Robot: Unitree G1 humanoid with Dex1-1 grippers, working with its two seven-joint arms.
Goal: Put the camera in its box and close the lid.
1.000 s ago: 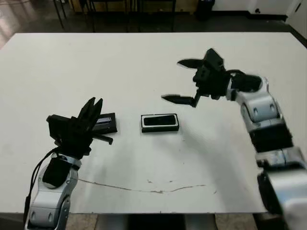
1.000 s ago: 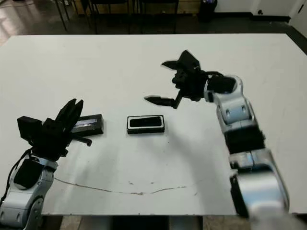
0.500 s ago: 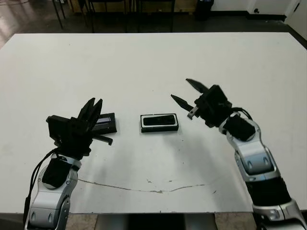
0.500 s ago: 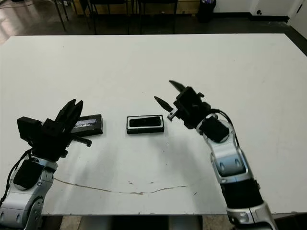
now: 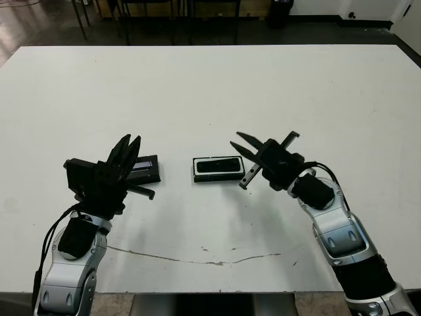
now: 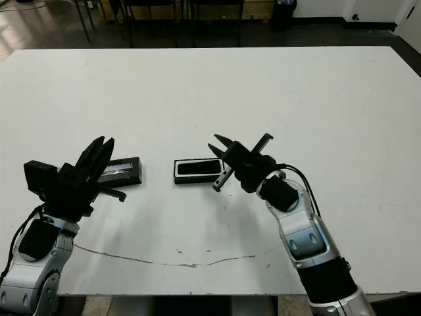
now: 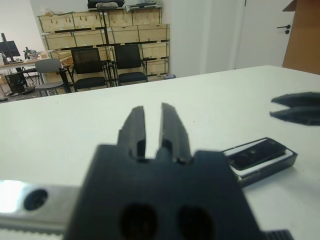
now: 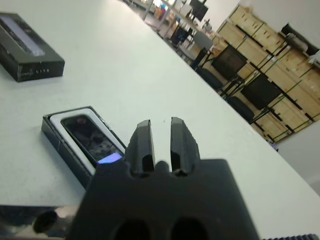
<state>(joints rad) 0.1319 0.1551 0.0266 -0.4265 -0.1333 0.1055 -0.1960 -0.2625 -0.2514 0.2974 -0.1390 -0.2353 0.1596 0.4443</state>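
The black camera lies inside the white-lined box at the table's middle, its bluish screen end showing in the right wrist view. The lid, black with a pale strip, rests flat on the table left of the box, separate from it and partly behind my left gripper. That gripper hovers shut and empty just in front of the lid. My right gripper sits low just right of the box, fingers together, tips above the box's right end, holding nothing.
A thin dark scratch line runs across the white table near its front edge. Chairs and stacked crates stand beyond the table's far edge.
My right arm has swung down and in toward the box's right end, and its fingers went from wide open to together. The left arm, lid and box have not moved.
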